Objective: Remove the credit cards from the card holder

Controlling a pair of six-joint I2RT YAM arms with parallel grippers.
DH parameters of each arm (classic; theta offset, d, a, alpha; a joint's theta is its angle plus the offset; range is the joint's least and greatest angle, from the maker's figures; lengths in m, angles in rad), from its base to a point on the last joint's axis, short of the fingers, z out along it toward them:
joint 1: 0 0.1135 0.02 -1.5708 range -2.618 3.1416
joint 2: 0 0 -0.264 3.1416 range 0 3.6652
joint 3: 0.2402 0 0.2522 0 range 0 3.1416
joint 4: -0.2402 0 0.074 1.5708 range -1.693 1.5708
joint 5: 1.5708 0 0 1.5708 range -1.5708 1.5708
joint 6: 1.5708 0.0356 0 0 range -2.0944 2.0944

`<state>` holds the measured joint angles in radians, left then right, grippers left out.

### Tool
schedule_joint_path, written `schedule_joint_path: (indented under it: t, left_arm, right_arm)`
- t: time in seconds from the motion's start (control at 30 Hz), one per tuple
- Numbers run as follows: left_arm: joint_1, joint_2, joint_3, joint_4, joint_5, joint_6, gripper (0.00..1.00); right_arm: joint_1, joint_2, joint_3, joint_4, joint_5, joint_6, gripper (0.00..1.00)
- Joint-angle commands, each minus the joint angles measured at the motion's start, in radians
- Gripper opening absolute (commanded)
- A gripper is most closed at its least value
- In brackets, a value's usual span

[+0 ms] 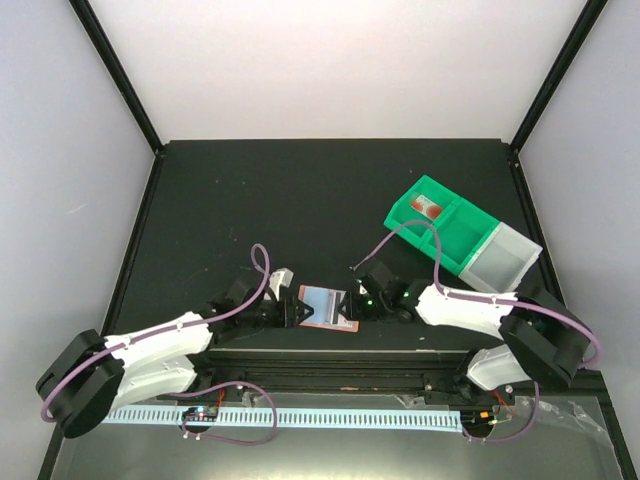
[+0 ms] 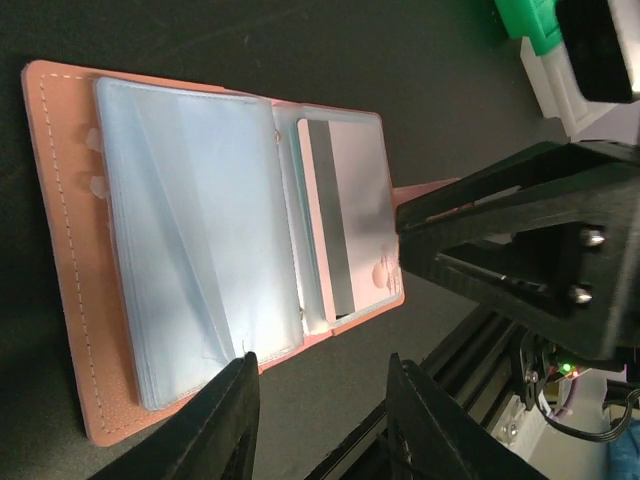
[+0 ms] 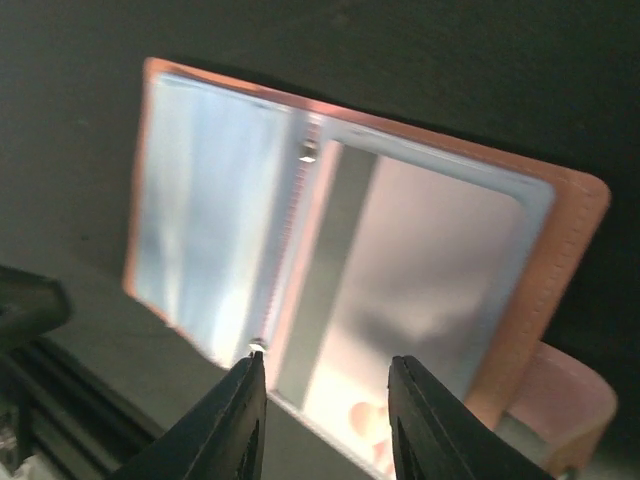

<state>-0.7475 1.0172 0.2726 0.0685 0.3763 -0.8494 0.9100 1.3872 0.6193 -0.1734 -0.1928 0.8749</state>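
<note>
Black table (image 1: pixel 300 190), white walls all round; the card holder (image 1: pixel 328 307) lies open and flat near the front edge, right between the two arms; left gripper (image 2: pixel 320 372) sits low at one side of it, fingers apart, only bare table between them; right gripper (image 3: pixel 327 360) is at the opposite side, fingers apart too, and the holder's edge shows in the gap, not pinched; one card already out, in the green bin, one still inside, under a clear sleeve: a grey striped card (image 2: pixel 350 215) in one half, only empty pale blue sleeves (image 2: pixel 200 240) in the other; green bin (image 1: pixel 440 225) well off at the back right.
</note>
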Motion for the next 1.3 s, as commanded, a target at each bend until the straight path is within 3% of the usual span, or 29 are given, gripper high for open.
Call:
schedule_joint_path:
  t: [0.0,0.37,0.6,0.87,1.27]
  left_arm:
    - [-0.006,0.031,0.009,0.069,0.033,-0.024,0.36]
    - [-0.006,0.117,0.033,0.135,0.066,-0.034,0.32]
    - [-0.006,0.18,0.046,0.183,0.087,-0.045,0.29]
    - [-0.007,0.249,0.065,0.233,0.137,-0.05,0.32]
    - [-0.007,0.33,0.086,0.234,0.147,-0.046,0.33]
  right_arm:
    - [0.006,0.034,-0.029,0.058,0.067,-0.003,0.36]
    - [0.006,0.086,-0.062,0.122,0.112,-0.065,0.28]
    - [0.005,-0.014,-0.014,-0.033,0.182,-0.072,0.29]
    - [0.006,-0.021,-0.053,0.022,0.148,-0.03,0.29]
    - [0.006,0.088,-0.042,0.089,0.137,-0.06,0.11]
